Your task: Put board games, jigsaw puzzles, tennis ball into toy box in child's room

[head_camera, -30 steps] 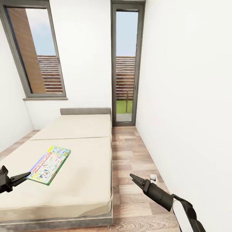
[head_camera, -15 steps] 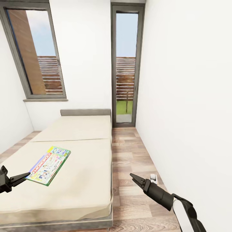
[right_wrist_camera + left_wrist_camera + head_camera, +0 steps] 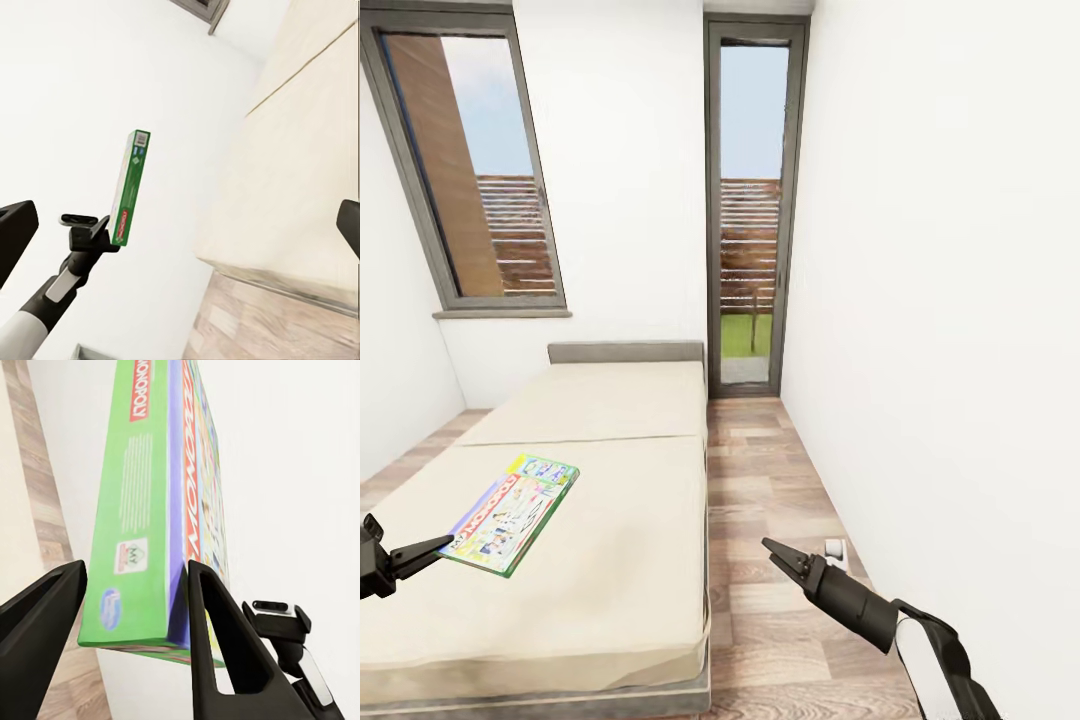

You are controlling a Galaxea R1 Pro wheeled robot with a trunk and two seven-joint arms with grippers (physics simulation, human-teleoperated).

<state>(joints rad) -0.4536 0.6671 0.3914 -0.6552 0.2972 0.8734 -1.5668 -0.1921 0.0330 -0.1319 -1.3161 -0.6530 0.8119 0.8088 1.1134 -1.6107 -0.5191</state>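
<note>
Bed [image 3: 600,520] with a cream mattress in 2 panels runs away from the robot toward a grey headboard [image 3: 626,351] under a white wall. The Monopoly game box [image 3: 510,512] is held in the air above the bed by the left gripper [image 3: 405,558], whose fingers stand spread apart with the box's edge gripped between them. In the left wrist view the box's green side sits between the 2 dark fingers [image 3: 225,660].

The right gripper [image 3: 775,556] hangs over the wood-plank floor [image 3: 770,480] beside the bed, well apart from the box, between the mattress edge and the white wall on its right. In the head view its tips look close together, yet the right wrist view shows the 2 fingertips [image 3: 15,225] at opposite edges, wide apart and empty, with the box and the left arm across from them.

Beyond both grippers stand a grey-framed window [image 3: 470,170] and a tall narrow glass door [image 3: 752,200].
</note>
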